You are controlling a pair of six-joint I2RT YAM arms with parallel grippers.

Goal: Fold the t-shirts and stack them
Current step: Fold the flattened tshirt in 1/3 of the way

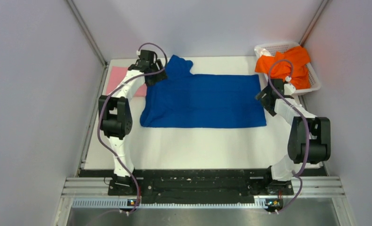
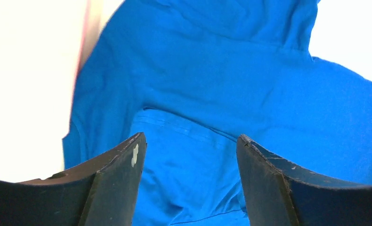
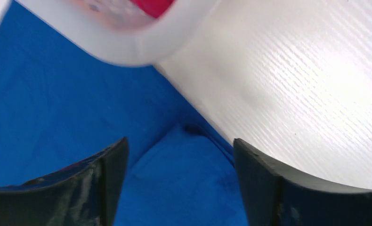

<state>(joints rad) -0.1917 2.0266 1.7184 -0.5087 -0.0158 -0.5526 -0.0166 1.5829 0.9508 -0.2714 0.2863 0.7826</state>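
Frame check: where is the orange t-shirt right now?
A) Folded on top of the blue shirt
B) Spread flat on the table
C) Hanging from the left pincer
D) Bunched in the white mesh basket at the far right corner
D: the orange t-shirt sits crumpled in the white basket, spilling over its rim, while only the blue t-shirt lies spread out.

Bright, even light; wrist views overexposed, blurred up close.
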